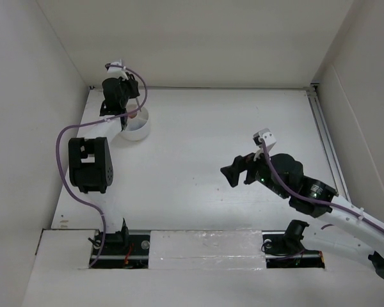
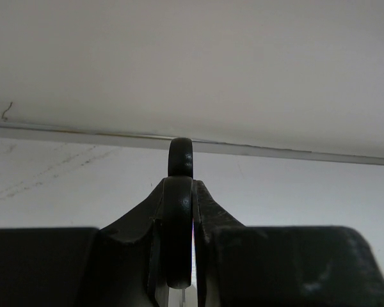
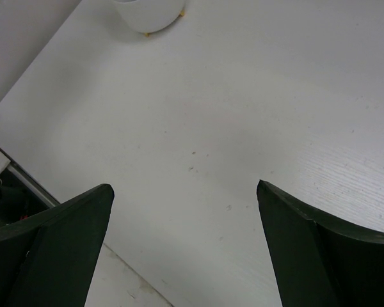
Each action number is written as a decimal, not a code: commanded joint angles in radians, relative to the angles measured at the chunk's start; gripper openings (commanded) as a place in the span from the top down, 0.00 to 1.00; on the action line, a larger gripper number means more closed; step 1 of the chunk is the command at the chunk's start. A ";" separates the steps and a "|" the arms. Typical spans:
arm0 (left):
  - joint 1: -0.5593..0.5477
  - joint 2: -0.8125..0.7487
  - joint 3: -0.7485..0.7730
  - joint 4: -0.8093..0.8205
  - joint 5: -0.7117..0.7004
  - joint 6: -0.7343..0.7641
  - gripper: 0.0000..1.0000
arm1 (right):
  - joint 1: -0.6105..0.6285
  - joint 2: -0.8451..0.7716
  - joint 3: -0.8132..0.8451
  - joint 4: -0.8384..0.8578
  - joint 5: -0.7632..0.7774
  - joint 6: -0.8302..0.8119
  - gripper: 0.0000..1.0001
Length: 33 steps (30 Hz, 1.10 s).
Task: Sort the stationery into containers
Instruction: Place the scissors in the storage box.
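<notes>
The left gripper (image 2: 182,192) is pinching the black handle loop of the scissors (image 2: 180,157) in tightly closed jaws, hanging at the round white tub (image 1: 137,132) in the far left corner of the desk (image 1: 198,128), while the right gripper (image 1: 232,174) is hovering over the desk's middle, toward its right edge, its jaws spread wide and empty

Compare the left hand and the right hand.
The left hand is shut on the scissors, gripping a black handle loop; the right hand is wide open and empty. The left hand is at the white tub in the far corner; the right hand is above the table's middle. Both have black fingers.
</notes>
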 commanded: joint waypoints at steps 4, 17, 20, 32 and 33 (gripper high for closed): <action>0.001 0.005 0.021 0.091 0.010 -0.020 1.00 | -0.004 -0.024 -0.015 0.031 -0.003 0.032 0.00; -0.038 0.036 -0.012 0.065 -0.055 0.023 1.00 | -0.004 -0.067 -0.015 0.012 -0.012 0.023 0.00; -0.038 0.036 0.000 0.051 -0.032 0.023 1.00 | -0.004 -0.076 -0.015 0.003 -0.012 0.023 0.00; -0.038 0.045 0.010 0.012 -0.043 0.013 1.00 | -0.004 -0.105 -0.024 -0.006 -0.012 0.023 0.00; -0.038 0.045 0.010 0.011 -0.056 0.013 1.00 | -0.004 -0.105 -0.024 -0.006 -0.012 0.023 0.00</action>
